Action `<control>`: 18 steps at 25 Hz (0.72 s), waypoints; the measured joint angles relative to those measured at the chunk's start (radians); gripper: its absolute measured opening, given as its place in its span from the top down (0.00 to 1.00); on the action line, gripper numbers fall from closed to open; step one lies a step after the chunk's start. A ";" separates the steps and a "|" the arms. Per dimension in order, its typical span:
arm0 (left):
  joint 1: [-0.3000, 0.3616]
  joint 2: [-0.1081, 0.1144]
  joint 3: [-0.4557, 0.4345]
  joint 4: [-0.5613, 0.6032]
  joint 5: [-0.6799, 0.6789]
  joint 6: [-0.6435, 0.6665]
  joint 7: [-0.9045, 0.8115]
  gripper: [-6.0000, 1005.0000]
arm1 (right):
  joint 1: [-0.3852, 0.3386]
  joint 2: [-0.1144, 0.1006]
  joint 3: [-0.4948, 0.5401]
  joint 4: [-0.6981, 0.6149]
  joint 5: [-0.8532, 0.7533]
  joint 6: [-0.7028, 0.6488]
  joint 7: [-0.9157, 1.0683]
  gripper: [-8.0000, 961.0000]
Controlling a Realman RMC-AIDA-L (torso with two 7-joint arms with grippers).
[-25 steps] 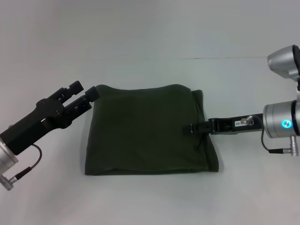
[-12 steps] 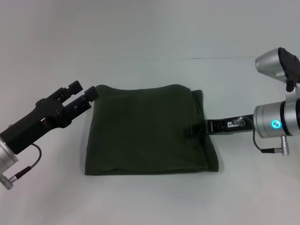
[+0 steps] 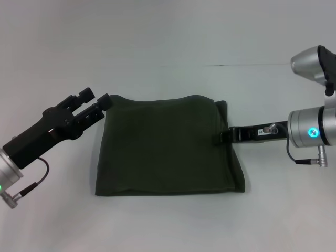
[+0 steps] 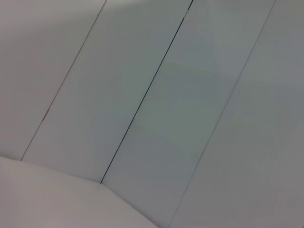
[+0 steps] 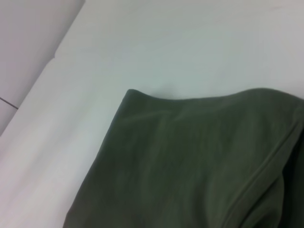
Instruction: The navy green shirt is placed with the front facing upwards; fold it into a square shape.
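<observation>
While both arms flank an already compact bundle, the scene reads as follows.

Left pincer [image 3: 97,101]: its fingers look spread a little, with a gap showing between the upper and lower one; the tips appear at the far-left corner of the cloth, though whether they touch it or stay above it cannot be made out, and no fabric is nipped between them.

Right pincer [image 3: 224,136]: lies low at the right edge of the cloth, about midway along that side; whether it is spread or pressed together cannot be told, as the tip is seen end-on against the dark fabric.

Navy green shirt [image 3: 165,147]: lies flat on the white tabletop [image 3: 168,31] in the middle of the head view, folded into a roughly square pad; no chest print or collar shows. A layered hem runs down its right side, and the near-right corner bulges out slightly past the rest.

Step in hand: judging by the shape, the folding looks all but done, and this is likely final tidying.

Next move: probably the right pincer dragging the cloth to the right while the left stays open and empty; the right side's loose layers seem most likely to shift.

Right wrist view: shows one rounded corner of the shirt and its seam against the tabletop.
</observation>
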 joint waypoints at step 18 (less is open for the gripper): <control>-0.015 -0.002 0.000 -0.019 -0.007 -0.028 -0.010 0.24 | -0.040 -0.016 -0.005 -0.029 0.043 0.004 -0.028 0.86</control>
